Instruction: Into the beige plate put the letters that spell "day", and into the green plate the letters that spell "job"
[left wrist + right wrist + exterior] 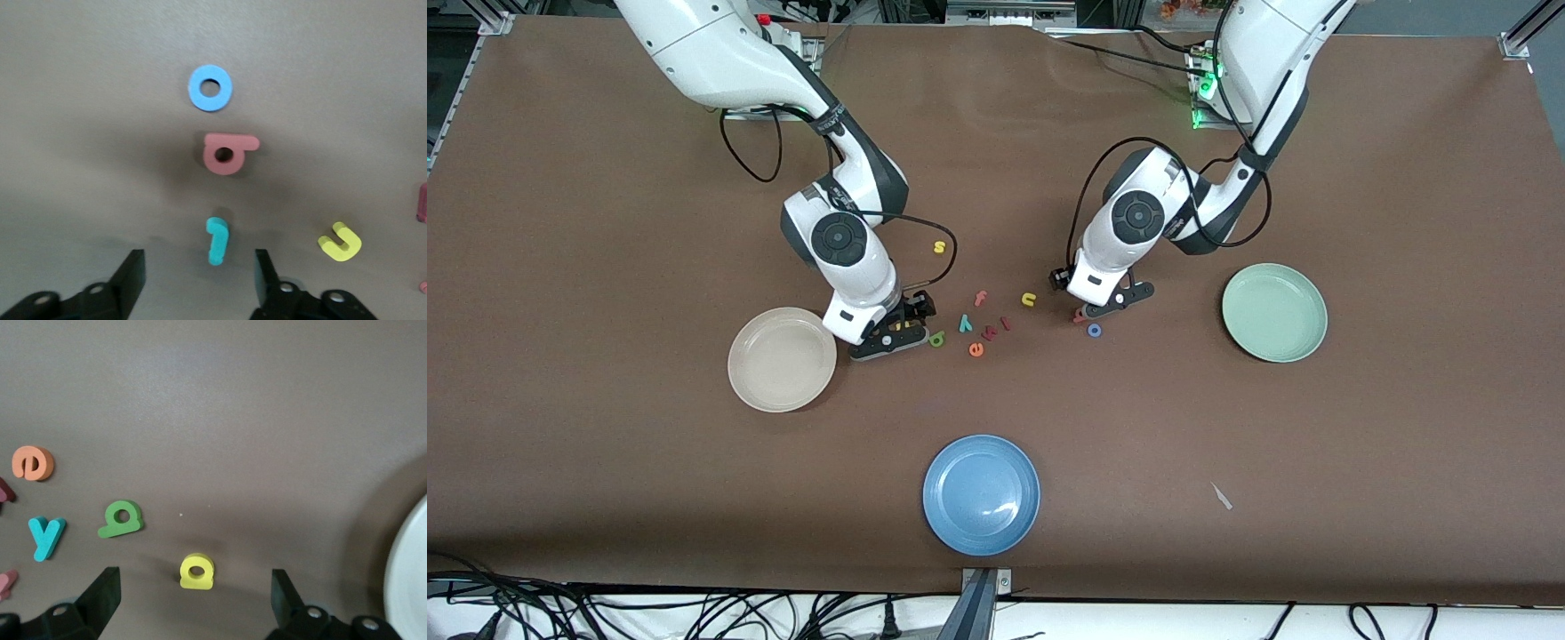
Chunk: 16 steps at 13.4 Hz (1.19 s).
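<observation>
Nearest the front camera, close to the tabletop's near edge at its middle, sits a blue plate (981,494). Farther from that camera, toward the right arm's end of the tabletop, lies the beige plate (782,359); the green plate (1274,312) lies toward the left arm's end. Neither of those two holds a letter.

Between those two plates the toy letters are scattered on the bare tabletop. The right gripper (891,336) is low beside the beige plate with its fingers spread wide; in the right wrist view the yellow "a" (197,571) lies flat between them, touched by neither. The dark green "d" (121,519) and the teal "y" (46,536) lie close by, with an orange "e" (33,463) near them.

The left gripper (1104,307) is low over its own cluster, fingers part-way apart and holding nothing. In the left wrist view the teal "j" (217,241) lies between the fingertips without contact, the pinkish-red "b" (227,153) is next in line, and the blue ring "o" (211,87) comes after it. A yellow "u" (341,241) rests beside the "j". A yellow "s" (939,247) lies apart, toward the robots' edge.
</observation>
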{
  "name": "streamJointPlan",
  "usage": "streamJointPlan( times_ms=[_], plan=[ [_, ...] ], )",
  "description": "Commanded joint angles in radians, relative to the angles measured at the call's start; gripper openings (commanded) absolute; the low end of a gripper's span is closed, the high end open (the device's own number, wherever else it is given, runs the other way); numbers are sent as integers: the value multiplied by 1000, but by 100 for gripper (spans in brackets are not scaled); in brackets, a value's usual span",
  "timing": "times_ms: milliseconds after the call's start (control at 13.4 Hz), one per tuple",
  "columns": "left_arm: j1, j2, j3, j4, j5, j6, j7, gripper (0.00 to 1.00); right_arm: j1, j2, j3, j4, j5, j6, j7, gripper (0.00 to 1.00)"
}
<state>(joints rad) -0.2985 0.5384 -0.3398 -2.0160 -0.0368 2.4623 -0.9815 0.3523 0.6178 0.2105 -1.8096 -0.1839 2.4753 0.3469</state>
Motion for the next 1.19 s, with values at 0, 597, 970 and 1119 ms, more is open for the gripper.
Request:
streamJointPlan(
  times_ms=[0, 597, 970, 1119],
  plan=[
    [-16, 23, 7, 14, 38, 24, -75, 67, -23, 14, 23, -49, -26, 95, -31, 100],
    [-17, 51, 9, 20, 77, 32, -114, 28, -23, 54, 20, -63, -52, 140, -34, 99],
    [-17, 51, 9, 20, 107, 32, -112, 0, -23, 71, 16, -63, -66, 166, -34, 83],
    [-14, 45, 9, 20, 107, 20, -106, 0, -24, 68, 15, -68, -66, 165, -34, 71]
  ],
)
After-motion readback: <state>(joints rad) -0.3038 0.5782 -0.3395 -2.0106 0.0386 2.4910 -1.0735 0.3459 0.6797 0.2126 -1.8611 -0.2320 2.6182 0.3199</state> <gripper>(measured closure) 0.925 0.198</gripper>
